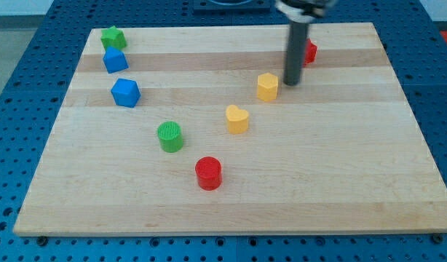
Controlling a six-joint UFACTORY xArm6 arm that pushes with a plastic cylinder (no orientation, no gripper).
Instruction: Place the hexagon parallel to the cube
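Observation:
My tip (292, 82) rests on the wooden board (340, 182) just to the right of a yellow hexagon (267, 86), very close to it or touching; I cannot tell which. A blue triangular block sits near the view's top left. A blue cube (125, 92) lies just below the triangular block. Both blue blocks are far to the left of my tip.
A green block (113, 36) sits above the blue triangular block at the top left corner. A red block (309, 51) is partly hidden behind the rod. A yellow heart (237, 118), a green cylinder (170, 136) and a red cylinder (208, 173) run diagonally toward the bottom.

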